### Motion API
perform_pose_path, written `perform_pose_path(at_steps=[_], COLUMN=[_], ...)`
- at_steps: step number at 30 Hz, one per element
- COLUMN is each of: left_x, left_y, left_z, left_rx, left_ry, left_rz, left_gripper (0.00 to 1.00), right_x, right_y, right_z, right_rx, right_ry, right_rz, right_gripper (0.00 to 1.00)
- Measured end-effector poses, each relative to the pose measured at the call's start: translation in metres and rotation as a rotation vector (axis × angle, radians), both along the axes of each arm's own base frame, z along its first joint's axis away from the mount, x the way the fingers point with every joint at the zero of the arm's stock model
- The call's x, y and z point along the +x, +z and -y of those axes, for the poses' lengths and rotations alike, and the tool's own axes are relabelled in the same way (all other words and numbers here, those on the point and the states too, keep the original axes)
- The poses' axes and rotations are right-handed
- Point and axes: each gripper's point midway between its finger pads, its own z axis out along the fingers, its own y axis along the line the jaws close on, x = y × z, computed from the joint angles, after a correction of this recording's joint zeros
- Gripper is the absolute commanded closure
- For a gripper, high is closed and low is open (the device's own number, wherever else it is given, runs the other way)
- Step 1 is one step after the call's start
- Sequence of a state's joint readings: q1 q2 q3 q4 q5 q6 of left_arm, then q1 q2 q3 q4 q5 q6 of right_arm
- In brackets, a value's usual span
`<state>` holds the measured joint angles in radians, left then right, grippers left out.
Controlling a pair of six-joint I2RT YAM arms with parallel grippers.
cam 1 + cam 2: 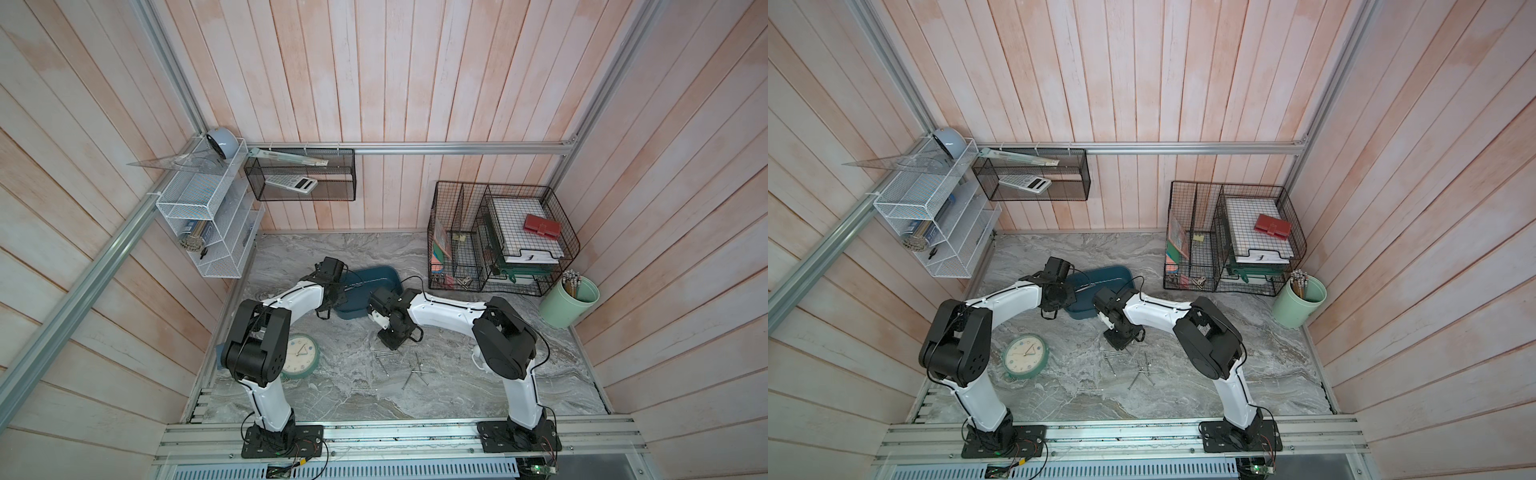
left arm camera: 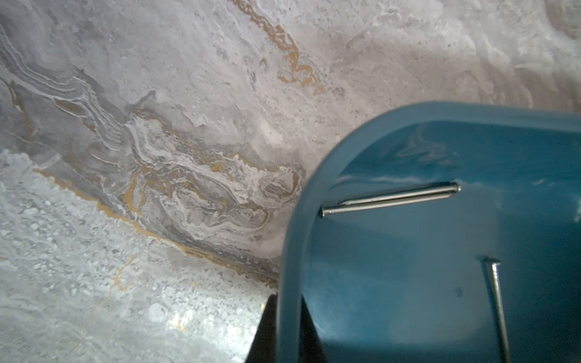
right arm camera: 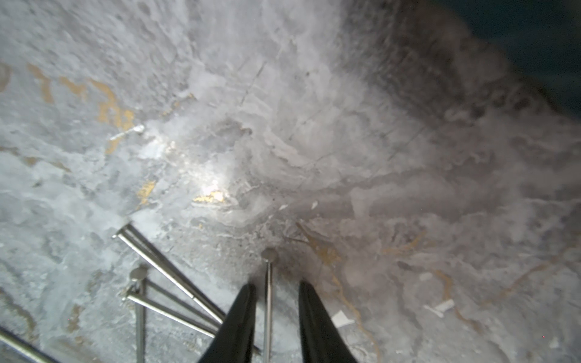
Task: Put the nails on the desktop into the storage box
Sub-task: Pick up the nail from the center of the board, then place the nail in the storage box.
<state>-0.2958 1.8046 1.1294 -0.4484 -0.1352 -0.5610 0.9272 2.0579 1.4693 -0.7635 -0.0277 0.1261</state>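
Observation:
The teal storage box [image 1: 374, 277] [image 1: 1104, 277] sits on the marble desktop [image 1: 449, 390]. My left gripper [image 2: 289, 317] is shut on the box's rim [image 2: 287, 283], one finger on each side of the wall. Inside lie a pair of nails [image 2: 390, 199] and one more nail [image 2: 496, 308]. Several nails [image 1: 415, 370] [image 1: 1144, 372] lie scattered on the desktop. My right gripper [image 3: 276, 289] [image 1: 390, 343] is down over them and open. One nail [image 3: 268, 298] lies between its fingers with a gap on each side. More nails [image 3: 169, 270] lie beside it.
A round green clock [image 1: 301, 356] lies by the left arm's base. A mint cup of pencils [image 1: 569, 299] and black wire baskets [image 1: 498, 237] stand at the back right. A white mesh shelf [image 1: 203, 216] hangs on the left wall.

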Motion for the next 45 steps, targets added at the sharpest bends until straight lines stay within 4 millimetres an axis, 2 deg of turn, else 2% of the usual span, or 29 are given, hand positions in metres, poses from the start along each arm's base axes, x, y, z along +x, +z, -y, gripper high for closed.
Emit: perform_pose_path(at_steps=[5,13,16,19,24,27,29,31,33,36,38,40,43,45], left_x=[0.0,0.0,0.0,0.0,0.0,0.0,0.0,0.0,0.0,0.0,0.0,0.0,-0.001,-0.001], left_y=[0.0,0.0,0.0,0.0,0.0,0.0,-0.001,-0.001,-0.001,-0.001,-0.001,-0.001,-0.001,-0.001], left_z=[0.0,0.0,0.0,0.0,0.0,0.0,0.0,0.001,0.001,0.001,0.001,0.001,0.001,0.001], left_rx=[0.0,0.0,0.001,0.002,-0.001,-0.002,-0.002,-0.004,-0.006,-0.006,-0.007,-0.007,-0.008,-0.009], left_ry=[0.0,0.0,-0.002,-0.003,-0.005,-0.005,-0.005,-0.005,-0.006,-0.006,-0.006,-0.006,-0.006,-0.007], left_rz=[0.0,0.0,0.0,0.0,-0.001,-0.001,0.0,0.0,0.002,0.002,0.003,0.003,0.003,0.002], left_gripper=[1.0,1.0,1.0,1.0,1.0,1.0,1.0,1.0,1.0,1.0,1.0,1.0,1.0,1.0], right_x=[0.003,0.004,0.003,0.002,0.009,0.027,0.049,0.076,0.106,0.143,0.156,0.158,0.154,0.15], right_y=[0.0,0.002,0.011,0.043,0.117,0.151,0.167,0.174,0.174,0.157,0.137,0.118,0.093,0.083], right_z=[0.002,0.003,0.006,0.006,-0.001,-0.012,-0.021,-0.031,-0.044,-0.057,-0.063,-0.067,-0.069,-0.067], right_rx=[-0.016,-0.027,-0.025,0.02,0.153,0.244,0.306,0.353,0.403,0.433,0.428,0.41,0.387,0.373], right_ry=[0.001,0.003,0.006,0.012,0.007,-0.015,-0.042,-0.075,-0.106,-0.135,-0.142,-0.143,-0.142,-0.143], right_rz=[0.007,0.016,0.02,0.053,0.155,0.225,0.246,0.248,0.23,0.192,0.151,0.107,0.04,0.005], right_gripper=[1.0,1.0,1.0,1.0,1.0,1.0,1.0,1.0,1.0,1.0,1.0,1.0,0.72,0.62])
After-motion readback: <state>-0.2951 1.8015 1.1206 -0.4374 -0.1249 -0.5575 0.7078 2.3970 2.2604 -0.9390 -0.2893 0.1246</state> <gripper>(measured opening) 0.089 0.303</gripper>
